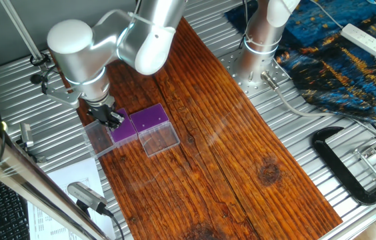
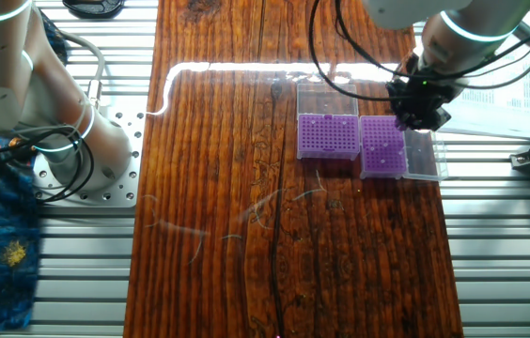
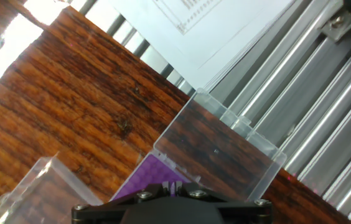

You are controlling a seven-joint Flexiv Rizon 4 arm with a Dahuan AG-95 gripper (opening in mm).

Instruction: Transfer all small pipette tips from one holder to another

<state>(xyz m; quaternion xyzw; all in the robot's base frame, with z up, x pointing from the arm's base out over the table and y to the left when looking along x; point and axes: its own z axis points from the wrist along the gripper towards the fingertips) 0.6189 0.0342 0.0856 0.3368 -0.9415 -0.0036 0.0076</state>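
Two purple-topped holders stand side by side on the wooden board, each with its clear lid hinged open. In the other fixed view one holder [image 2: 327, 136] is on the left and the second holder [image 2: 382, 146] on the right. My gripper [image 2: 417, 115] hovers just above the second holder's outer edge, by its lid [image 2: 422, 156]. In the hand view the fingertips [image 3: 166, 186] stand very close together over the purple top [image 3: 154, 174]. Tips in the racks are too small to make out.
The holders [image 1: 123, 130] [image 1: 151, 119] sit near the board's edge by the ribbed metal table [image 1: 295, 133]. Printed paper [image 3: 213, 25] lies just beyond the open lid [image 3: 225, 149]. A black clamp [image 1: 348, 167] and a patterned cloth [image 1: 348, 53] lie far off.
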